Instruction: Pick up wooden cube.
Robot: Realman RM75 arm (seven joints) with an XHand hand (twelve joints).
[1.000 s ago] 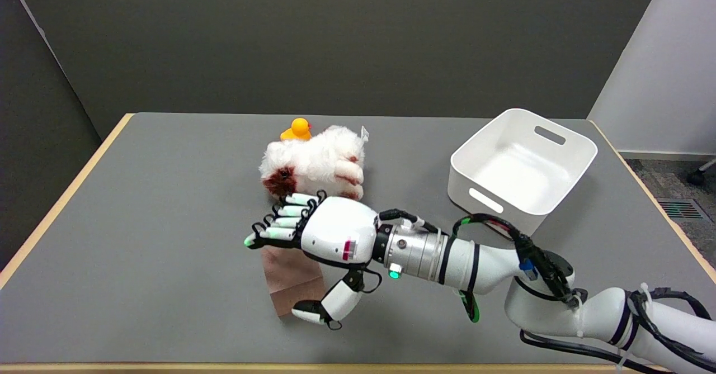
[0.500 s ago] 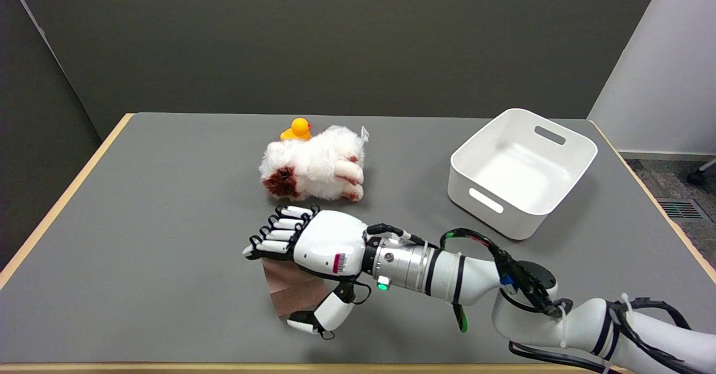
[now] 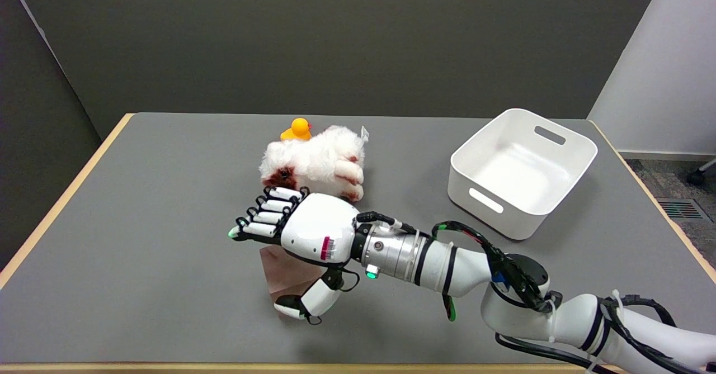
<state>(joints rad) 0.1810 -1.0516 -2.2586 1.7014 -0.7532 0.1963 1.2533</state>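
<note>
Right arm reaching in low — robot hand palm down, fingers extended, thumb apart.

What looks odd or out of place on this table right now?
The plush toy lies on its side instead of upright, hiding part of the yellow duck behind it. The white bin sits turned at an angle to the table edge. Nothing looks spilled or damaged.

Matt wooden cube, fluffy plush toy, glossy plastic bin, matt grey table

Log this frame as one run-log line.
phase: approaching | right hand above wooden cube | grip: open | cube on table
</note>
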